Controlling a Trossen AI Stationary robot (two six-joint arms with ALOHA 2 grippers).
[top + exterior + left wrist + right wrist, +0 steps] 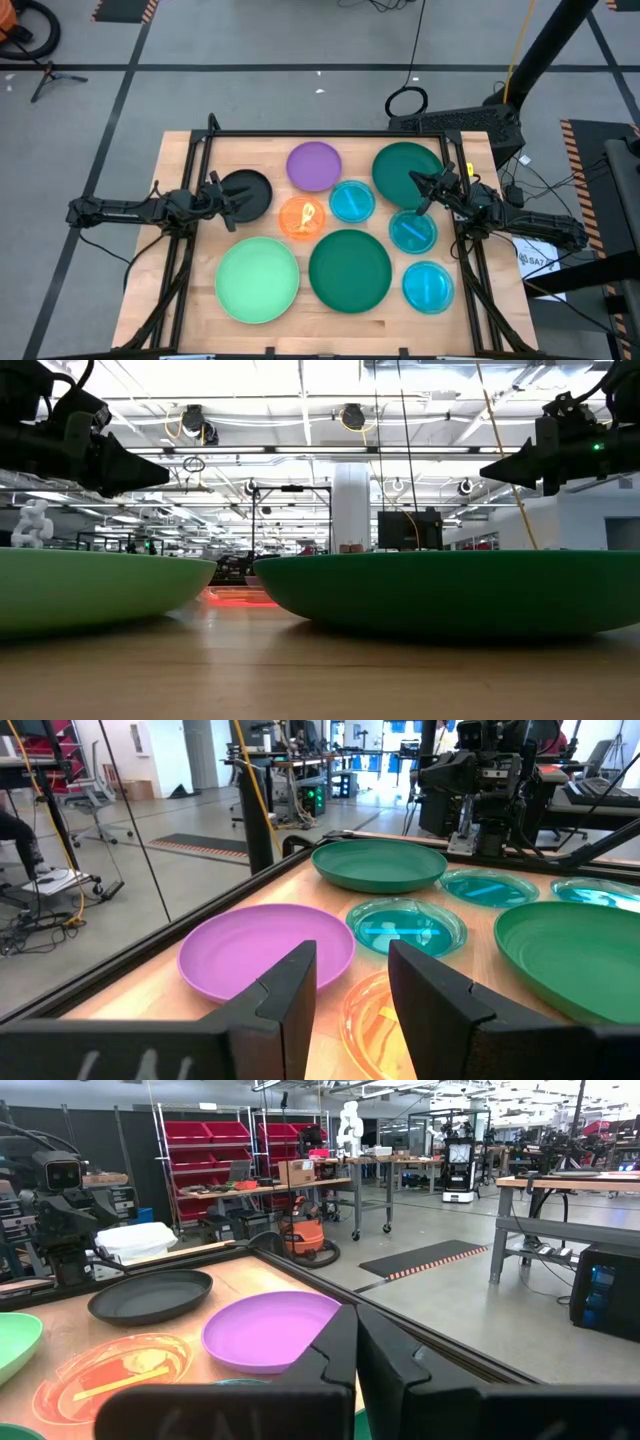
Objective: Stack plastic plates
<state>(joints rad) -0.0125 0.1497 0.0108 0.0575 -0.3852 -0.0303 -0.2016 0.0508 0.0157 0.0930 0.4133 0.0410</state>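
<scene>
Nine plates lie apart, flat on the wooden table point(180, 300): black point(250, 188), purple point(314, 165), a dark green one point(400, 165) at the far right, another dark green one point(349, 268) near the front, mint green point(257, 279), orange point(302, 217), and three cyan ones point(351, 200) point(412, 231) point(428, 285). My left gripper point(232, 203) is open and empty, raised above the black plate's near edge. My right gripper point(424, 192) is shut and empty, raised above the near edge of the far dark green plate. In the low view both grippers point(125, 468) point(505, 472) hang well above the plates.
A black metal frame point(330, 133) runs along the table's far edge and down both sides. Bare wood shows along the front edge and at the far left corner point(185, 160). The room beyond holds benches and shelves.
</scene>
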